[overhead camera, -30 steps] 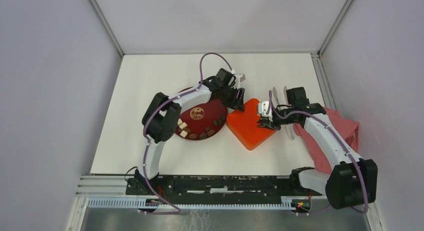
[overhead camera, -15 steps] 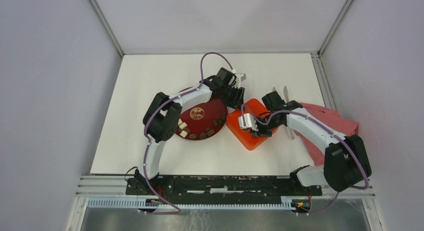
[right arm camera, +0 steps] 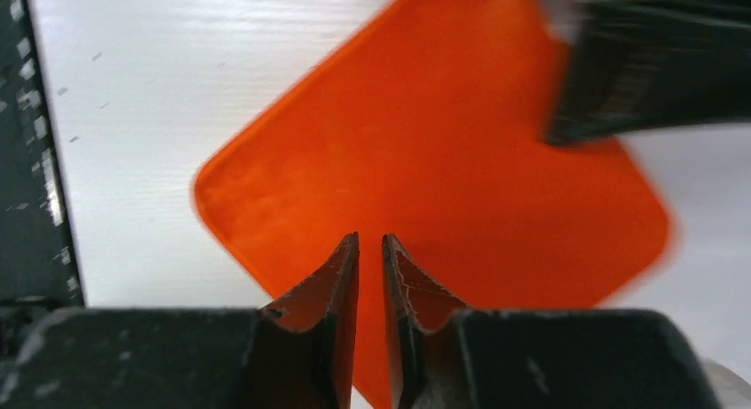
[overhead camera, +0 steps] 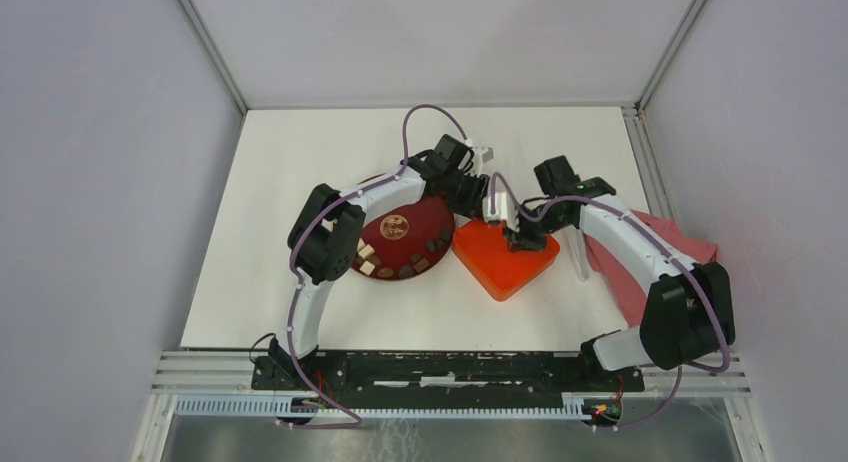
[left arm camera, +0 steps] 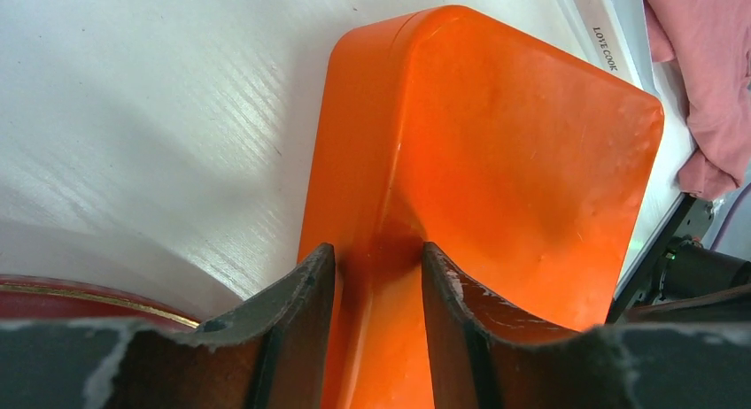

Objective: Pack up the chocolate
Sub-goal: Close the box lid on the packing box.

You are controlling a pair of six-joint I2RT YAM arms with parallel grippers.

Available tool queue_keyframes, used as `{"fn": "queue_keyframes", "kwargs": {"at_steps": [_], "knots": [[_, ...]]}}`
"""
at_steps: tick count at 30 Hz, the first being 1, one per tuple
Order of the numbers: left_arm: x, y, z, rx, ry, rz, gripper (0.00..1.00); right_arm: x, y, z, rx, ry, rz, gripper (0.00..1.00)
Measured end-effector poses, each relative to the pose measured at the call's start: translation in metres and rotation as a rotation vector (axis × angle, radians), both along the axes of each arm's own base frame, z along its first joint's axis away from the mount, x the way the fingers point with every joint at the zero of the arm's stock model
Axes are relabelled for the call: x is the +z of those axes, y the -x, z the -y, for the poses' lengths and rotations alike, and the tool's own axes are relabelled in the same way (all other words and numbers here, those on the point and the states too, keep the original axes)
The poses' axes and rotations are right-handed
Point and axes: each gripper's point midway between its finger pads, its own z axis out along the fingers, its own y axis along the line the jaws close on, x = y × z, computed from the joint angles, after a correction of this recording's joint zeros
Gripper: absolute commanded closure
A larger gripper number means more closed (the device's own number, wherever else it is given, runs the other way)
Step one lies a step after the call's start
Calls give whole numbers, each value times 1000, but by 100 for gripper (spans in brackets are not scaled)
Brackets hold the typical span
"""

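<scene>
Several chocolate pieces (overhead camera: 400, 267), dark, light brown and cream, lie along the near rim of the red plate (overhead camera: 428, 222). The orange box (overhead camera: 500, 264) lies right of the plate, showing a smooth orange face (left arm camera: 514, 143). My left gripper (overhead camera: 478, 204) is shut on the box's far-left corner; its jaws (left arm camera: 376, 258) pinch the orange edge. My right gripper (overhead camera: 520, 240) hovers over the box (right arm camera: 443, 161), its jaws (right arm camera: 370, 241) nearly closed and empty. No chocolate shows in either wrist view.
A pink cloth (overhead camera: 690, 252) lies at the right edge, also in the left wrist view (left arm camera: 708, 73). A long flat utensil marked LOVE COOK sits between box and cloth. The left gripper's dark body (right arm camera: 646, 64) shows at the top right of the right wrist view.
My right arm shifted a little over the orange box, turning and dipping slightly. The left gripper kept its hold on the box.
</scene>
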Motion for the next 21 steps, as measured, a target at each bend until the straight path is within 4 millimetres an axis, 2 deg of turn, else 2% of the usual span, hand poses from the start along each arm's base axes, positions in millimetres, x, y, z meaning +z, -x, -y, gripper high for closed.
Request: {"fn": "queue_keyframes", "kwargs": {"at_steps": [2, 4, 6, 9, 12, 14, 17, 21], "knots": [[0, 0, 0, 0, 1, -1, 57, 26, -26, 4, -80, -37, 48, 79], [0, 1, 0, -1, 3, -3, 59, 57, -61, 7, -179, -84, 140, 80], [1, 0, 1, 1, 6, -5, 60, 77, -84, 10, -261, -111, 205, 82], [2, -1, 1, 4, 15, -9, 61, 88, -105, 8, -335, -129, 242, 85], [2, -2, 0, 9, 21, -14, 61, 68, -121, 10, -399, -100, 209, 86], [2, -2, 0, 11, 26, -18, 62, 35, -128, 15, -448, -50, 157, 87], [2, -2, 0, 14, 33, -24, 62, -20, -122, 26, -502, 51, 47, 87], [2, -1, 1, 17, 46, -36, 63, -20, -131, 22, -513, 28, 49, 84]]}}
